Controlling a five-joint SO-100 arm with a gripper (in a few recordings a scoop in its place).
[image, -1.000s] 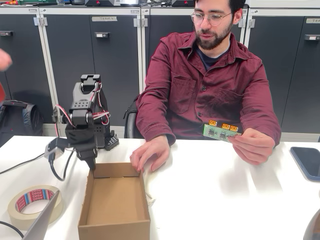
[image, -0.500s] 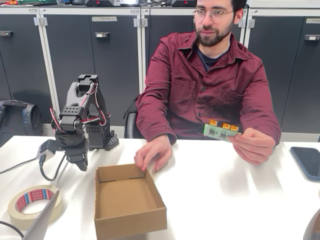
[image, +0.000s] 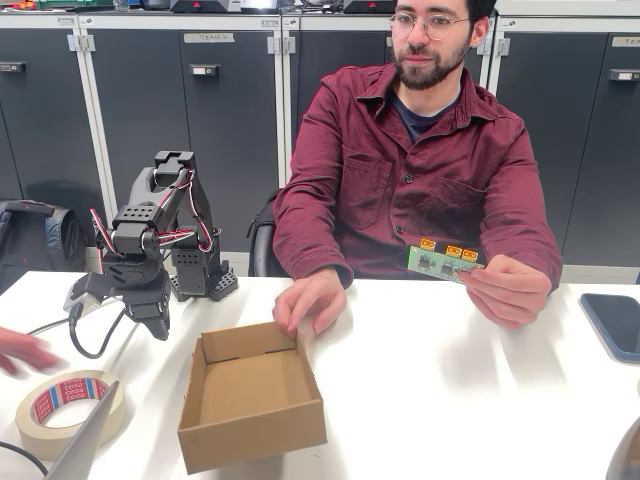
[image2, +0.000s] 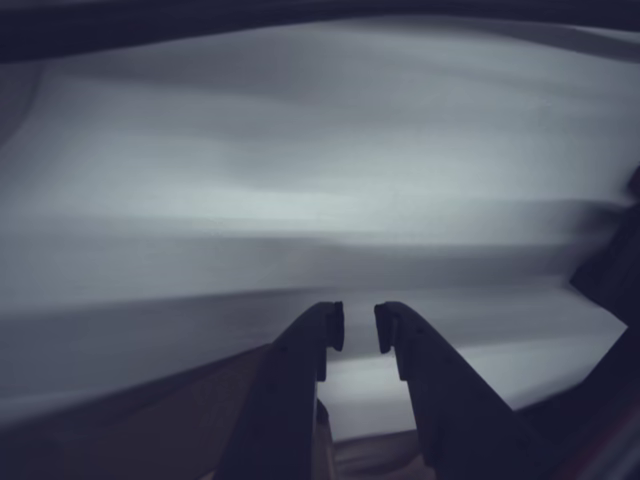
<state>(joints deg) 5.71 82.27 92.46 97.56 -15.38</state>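
In the fixed view my black arm stands at the table's left, and its gripper (image: 158, 325) hangs low over the white table, left of an open brown cardboard box (image: 250, 400) and apart from it. The box is empty and turned slightly. A person's hand (image: 310, 300) rests on the box's far rim. Seen from the wrist view, the gripper (image2: 359, 328) has a narrow gap between its dark fingers with nothing in it, over blurred white table.
The person in a dark red shirt sits behind the table and holds a green circuit board (image: 441, 263) in the other hand. A roll of tape (image: 70, 405) lies front left, with another hand (image: 25, 350) near it. A phone (image: 615, 322) lies at the right edge.
My arm has pulled back and to the left, away from the box's far left corner. The box has slid right and turned. A hand has come in at the left edge.
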